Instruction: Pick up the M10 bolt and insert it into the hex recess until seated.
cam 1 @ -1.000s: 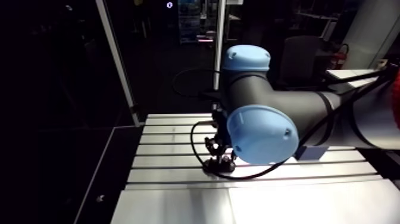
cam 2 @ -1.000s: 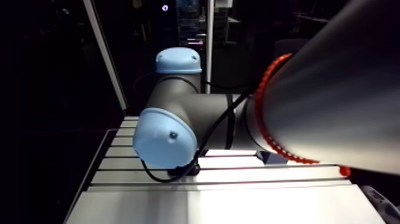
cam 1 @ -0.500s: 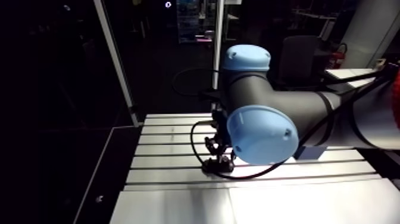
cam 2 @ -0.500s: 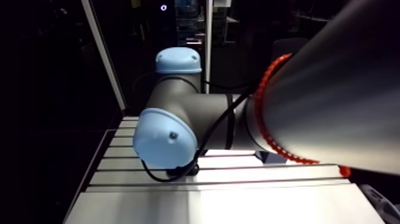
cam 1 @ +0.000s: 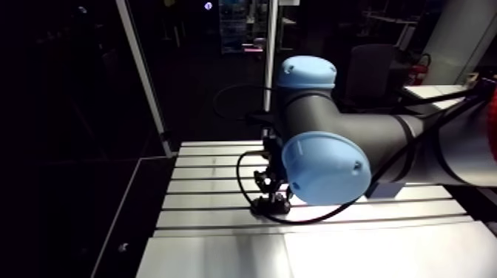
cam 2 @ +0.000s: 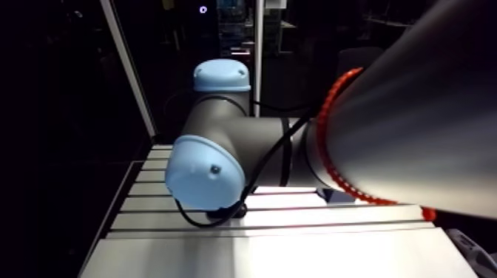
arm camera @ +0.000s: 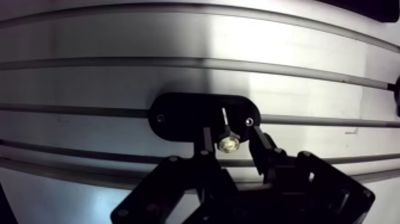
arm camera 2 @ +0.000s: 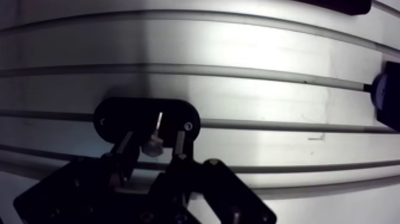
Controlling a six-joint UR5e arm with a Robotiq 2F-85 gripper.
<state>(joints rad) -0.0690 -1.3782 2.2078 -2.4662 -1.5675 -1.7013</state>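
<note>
In the wrist view a black oval plate [arm camera: 178, 116] with two small screws lies on the slotted aluminium table [arm camera: 119, 77]. The M10 bolt [arm camera: 228, 143] stands tilted over the plate, its shiny head up between my fingers and its shank reaching down to the plate's middle. My gripper [arm camera: 229, 130] straddles the bolt. It looks open, with a narrow dark gap on each side of the head. In the arm view the gripper [cam 1: 270, 194] hangs low over the same plate [cam 1: 265, 208], partly hidden by the blue-capped wrist.
A dark round object [arm camera 2: 390, 101] sits on the table, off to one side of the gripper. In the arm view a small block [cam 1: 384, 191] shows behind the arm. The table's left edge [cam 1: 159, 214] drops off into darkness.
</note>
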